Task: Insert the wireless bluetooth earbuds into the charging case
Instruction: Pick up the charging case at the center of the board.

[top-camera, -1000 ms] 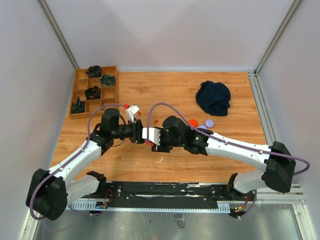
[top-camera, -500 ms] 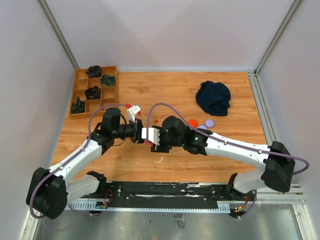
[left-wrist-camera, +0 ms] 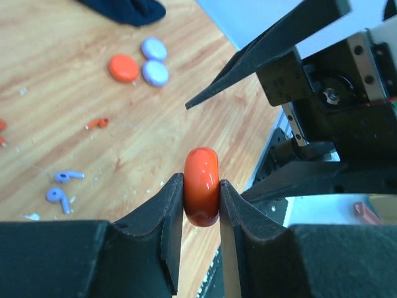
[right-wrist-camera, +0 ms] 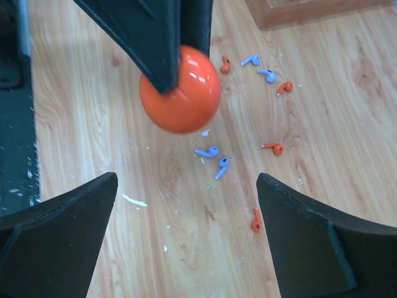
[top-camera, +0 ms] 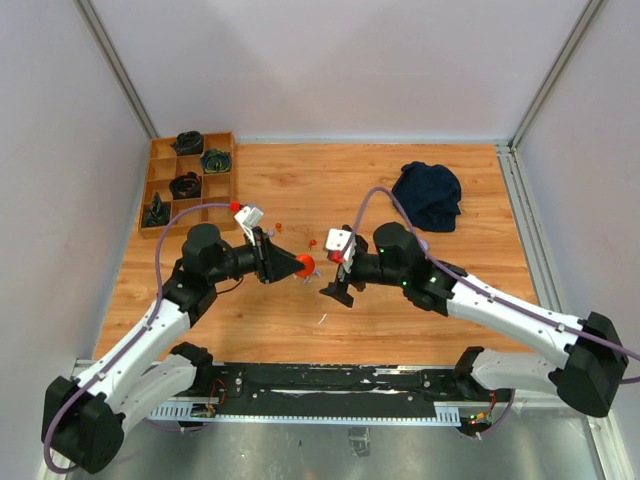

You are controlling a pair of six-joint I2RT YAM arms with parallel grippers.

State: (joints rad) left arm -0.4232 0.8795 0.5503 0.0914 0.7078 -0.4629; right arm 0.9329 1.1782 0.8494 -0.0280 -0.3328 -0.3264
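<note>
My left gripper point(left-wrist-camera: 201, 194) is shut on a round orange-red charging case point(left-wrist-camera: 201, 185), held on edge above the table; the case looks closed. In the top view this case point(top-camera: 304, 265) hangs between the two arms. My right gripper point(right-wrist-camera: 186, 180) stands wide open with nothing in it, just right of the case point(right-wrist-camera: 180, 90). Its fingers point(left-wrist-camera: 267, 56) face the left gripper. Wireless bluetooth earbuds lie loose on the wood below: lilac ones point(right-wrist-camera: 208, 151) point(right-wrist-camera: 221, 166) and orange-red ones point(right-wrist-camera: 273, 148) point(right-wrist-camera: 255, 220).
More earbuds point(right-wrist-camera: 268, 75) lie towards the wooden compartment tray point(top-camera: 185, 180) at the back left. One orange-red puck point(left-wrist-camera: 123, 67) and two lilac pucks point(left-wrist-camera: 155, 72) sit near a dark blue cloth point(top-camera: 428, 195) at the back right. White crumbs dot the wood.
The two grippers were together at the case. Now the right gripper has opened wide and drawn back to the right, and the left arm has risen slightly with the case in its jaws.
</note>
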